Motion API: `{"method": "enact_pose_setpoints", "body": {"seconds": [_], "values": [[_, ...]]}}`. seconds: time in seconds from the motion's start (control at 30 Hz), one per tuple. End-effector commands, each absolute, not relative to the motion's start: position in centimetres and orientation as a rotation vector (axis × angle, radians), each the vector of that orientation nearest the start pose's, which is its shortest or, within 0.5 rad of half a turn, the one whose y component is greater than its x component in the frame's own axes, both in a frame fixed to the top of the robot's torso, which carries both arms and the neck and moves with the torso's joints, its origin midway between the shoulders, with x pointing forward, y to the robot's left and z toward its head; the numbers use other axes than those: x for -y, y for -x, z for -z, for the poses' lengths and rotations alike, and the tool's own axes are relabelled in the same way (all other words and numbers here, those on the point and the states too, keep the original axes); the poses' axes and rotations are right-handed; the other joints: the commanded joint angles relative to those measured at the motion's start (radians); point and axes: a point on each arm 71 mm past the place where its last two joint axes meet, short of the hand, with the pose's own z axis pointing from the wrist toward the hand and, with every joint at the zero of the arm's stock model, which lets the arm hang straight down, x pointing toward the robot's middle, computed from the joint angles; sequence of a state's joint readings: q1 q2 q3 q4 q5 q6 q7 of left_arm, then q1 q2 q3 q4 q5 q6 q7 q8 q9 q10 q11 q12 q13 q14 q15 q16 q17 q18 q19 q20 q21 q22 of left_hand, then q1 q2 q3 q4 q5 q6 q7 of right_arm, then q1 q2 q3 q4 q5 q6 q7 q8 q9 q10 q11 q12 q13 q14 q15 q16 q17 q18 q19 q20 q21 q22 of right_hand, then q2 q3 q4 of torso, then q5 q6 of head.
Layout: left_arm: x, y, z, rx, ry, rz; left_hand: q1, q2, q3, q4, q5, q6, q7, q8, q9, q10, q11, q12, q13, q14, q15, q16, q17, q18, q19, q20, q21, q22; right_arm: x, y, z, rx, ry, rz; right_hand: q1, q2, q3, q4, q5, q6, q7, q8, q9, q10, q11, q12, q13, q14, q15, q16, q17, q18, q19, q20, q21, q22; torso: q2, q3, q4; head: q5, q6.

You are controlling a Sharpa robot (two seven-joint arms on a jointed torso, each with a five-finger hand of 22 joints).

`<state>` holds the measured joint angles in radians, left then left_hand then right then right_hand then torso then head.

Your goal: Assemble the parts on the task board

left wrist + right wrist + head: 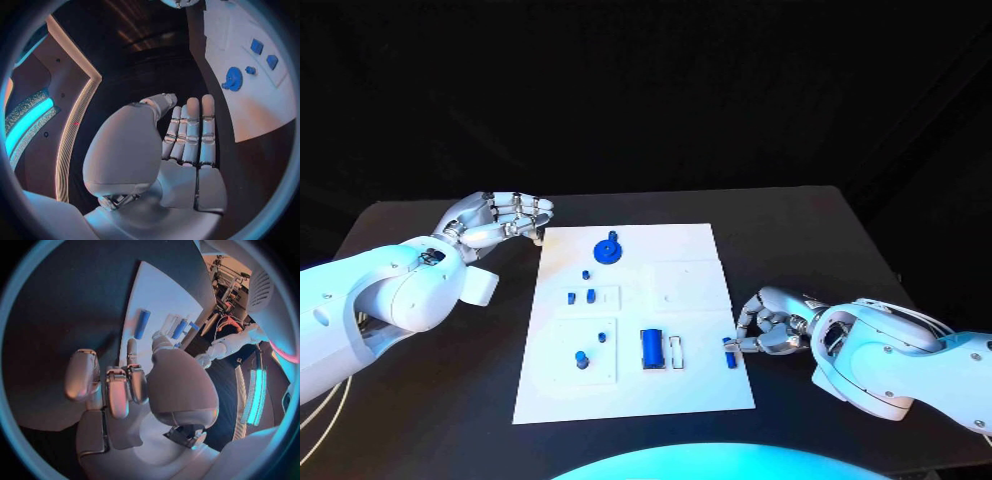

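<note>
The white task board lies in the middle of the black table. On it are a blue gear-like part at the far end, several small blue parts along the left side, and a blue cylinder beside a white piece. A blue peg lies flat at the board's right edge. My right hand sits beside it, forefinger and thumb tips at the peg's far end, the other fingers curled. My left hand is at the board's far left corner, fingers straight, holding nothing.
The black table extends to both sides of the board. My left forearm lies along the table's left side and my right forearm along the near right. The gear and two small blue parts lie beyond my left hand's fingertips.
</note>
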<state>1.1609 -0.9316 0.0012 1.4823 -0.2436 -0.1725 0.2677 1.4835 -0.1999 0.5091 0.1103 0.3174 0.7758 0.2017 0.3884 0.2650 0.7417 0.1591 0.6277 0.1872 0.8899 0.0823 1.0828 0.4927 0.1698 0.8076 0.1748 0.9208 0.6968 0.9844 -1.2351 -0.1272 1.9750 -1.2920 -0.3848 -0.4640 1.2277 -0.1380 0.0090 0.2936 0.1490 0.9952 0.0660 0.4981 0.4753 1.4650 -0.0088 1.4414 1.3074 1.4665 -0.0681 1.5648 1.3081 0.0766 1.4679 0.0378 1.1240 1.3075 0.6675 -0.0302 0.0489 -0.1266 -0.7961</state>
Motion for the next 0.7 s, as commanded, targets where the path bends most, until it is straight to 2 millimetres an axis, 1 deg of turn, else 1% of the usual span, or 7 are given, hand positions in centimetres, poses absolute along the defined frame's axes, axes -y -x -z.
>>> {"method": "enact_pose_setpoints", "body": {"seconds": [0.03, 0.17, 0.3, 0.4, 0.53, 0.6, 0.7], "values": [[-25.5, -48.8, 18.8, -1.604, 0.941, 1.441, 0.000, 0.005, 0.002, -0.006, 0.001, -0.007, 0.013, 0.002, -0.001, -0.010, 0.000, 0.004, -0.001, -0.003, 0.002, 0.003, 0.000, 0.015, 0.008, -0.001, -0.006, -0.001, 26.8, -33.1, 26.5, -2.103, -0.286, -0.413, -0.015, 0.000, 0.007, 0.002, -0.005, 0.009, -0.002, -0.002, 0.000, 0.016, 0.001, -0.005, 0.134, 0.101, -0.002, -0.002, 0.245, -0.008, 0.028, 0.000, 0.000, 0.172, 0.001, 0.0009, 0.0007, 0.001, -0.004], [-25.5, -48.8, 18.8, -1.603, 0.942, 1.440, 0.000, 0.005, 0.002, -0.006, 0.001, -0.007, 0.013, 0.002, -0.001, -0.010, 0.000, 0.004, -0.001, -0.003, 0.002, 0.003, 0.000, 0.015, 0.008, -0.001, -0.006, -0.001, 26.7, -33.0, 26.9, -2.125, -0.272, -0.398, -0.032, -0.008, 0.010, 0.002, -0.018, 0.010, -0.003, 0.000, 0.001, 0.016, 0.000, -0.006, 0.134, 0.101, -0.003, -0.002, 0.245, -0.008, 0.028, 0.000, 0.000, 0.172, 0.000, 0.0002, 0.0005, 0.001, -0.005], [-25.5, -48.8, 18.8, -1.603, 0.942, 1.440, 0.000, 0.005, 0.002, -0.006, 0.001, -0.007, 0.013, 0.002, -0.001, -0.010, 0.000, 0.004, -0.001, -0.003, 0.002, 0.003, 0.000, 0.015, 0.008, -0.001, -0.006, -0.001, 26.4, -32.8, 27.4, -2.145, -0.261, -0.390, -0.035, -0.010, 0.011, 0.002, -0.022, 0.011, -0.003, 0.001, 0.001, 0.016, 0.000, -0.006, 0.134, 0.101, -0.003, -0.002, 0.246, -0.008, 0.028, -0.001, 0.000, 0.172, 0.000, 0.0010, 0.0000, 0.003, -0.006], [-25.5, -48.8, 18.8, -1.604, 0.942, 1.440, 0.000, 0.005, 0.002, -0.006, 0.001, -0.007, 0.013, 0.002, -0.001, -0.010, 0.000, 0.004, -0.001, -0.003, 0.002, 0.003, 0.000, 0.015, 0.008, -0.001, -0.006, -0.001, 26.2, -32.8, 27.8, -2.157, -0.248, -0.384, -0.036, -0.010, 0.012, 0.002, -0.025, 0.011, -0.003, 0.001, 0.001, 0.016, -0.001, -0.006, 0.134, 0.101, -0.003, -0.002, 0.245, -0.008, 0.028, -0.001, 0.000, 0.172, 0.000, 0.0011, 0.0002, 0.002, -0.006], [-25.5, -48.8, 18.8, -1.603, 0.942, 1.440, 0.000, 0.005, 0.002, -0.006, 0.001, -0.007, 0.013, 0.002, -0.001, -0.010, 0.000, 0.004, -0.001, -0.003, 0.002, 0.003, 0.000, 0.015, 0.008, -0.001, -0.006, -0.001, 25.8, -32.7, 28.3, -2.171, -0.227, -0.379, -0.017, -0.011, 0.024, 0.000, -0.032, 0.012, -0.005, 0.004, 0.003, 0.016, -0.002, -0.007, 0.134, 0.100, -0.004, -0.002, 0.245, -0.008, 0.028, -0.002, -0.001, 0.172, 0.000, 0.0011, 0.0005, 0.003, -0.007], [-25.6, -48.8, 18.8, -1.603, 0.942, 1.440, 0.000, 0.005, 0.002, -0.006, 0.001, -0.007, 0.013, 0.002, -0.001, -0.010, 0.000, 0.004, -0.001, -0.003, 0.002, 0.003, 0.000, 0.015, 0.008, -0.001, -0.006, -0.001, 25.5, -32.7, 28.6, -2.176, -0.208, -0.374, 0.016, -0.011, 0.040, -0.002, -0.036, 0.010, -0.006, 0.004, 0.003, 0.017, -0.003, -0.007, 0.135, 0.100, -0.005, -0.002, 0.245, -0.008, 0.028, -0.003, -0.001, 0.172, 0.000, 0.0011, -0.0002, 0.004, -0.009], [-25.6, -48.8, 18.8, -1.604, 0.942, 1.440, 0.000, 0.005, 0.002, -0.006, 0.001, -0.007, 0.013, 0.002, -0.001, -0.010, 0.000, 0.004, -0.001, -0.003, 0.002, 0.003, 0.000, 0.015, 0.008, -0.001, -0.006, -0.001, 25.3, -32.6, 29.0, -2.176, -0.180, -0.364, 0.047, -0.011, 0.055, -0.004, -0.037, 0.008, -0.005, 0.004, 0.002, 0.017, -0.003, -0.007, 0.135, 0.100, -0.005, -0.002, 0.244, -0.008, 0.028, -0.003, -0.002, 0.172, 0.000, 0.0007, -0.0002, 0.005, -0.009]]}}
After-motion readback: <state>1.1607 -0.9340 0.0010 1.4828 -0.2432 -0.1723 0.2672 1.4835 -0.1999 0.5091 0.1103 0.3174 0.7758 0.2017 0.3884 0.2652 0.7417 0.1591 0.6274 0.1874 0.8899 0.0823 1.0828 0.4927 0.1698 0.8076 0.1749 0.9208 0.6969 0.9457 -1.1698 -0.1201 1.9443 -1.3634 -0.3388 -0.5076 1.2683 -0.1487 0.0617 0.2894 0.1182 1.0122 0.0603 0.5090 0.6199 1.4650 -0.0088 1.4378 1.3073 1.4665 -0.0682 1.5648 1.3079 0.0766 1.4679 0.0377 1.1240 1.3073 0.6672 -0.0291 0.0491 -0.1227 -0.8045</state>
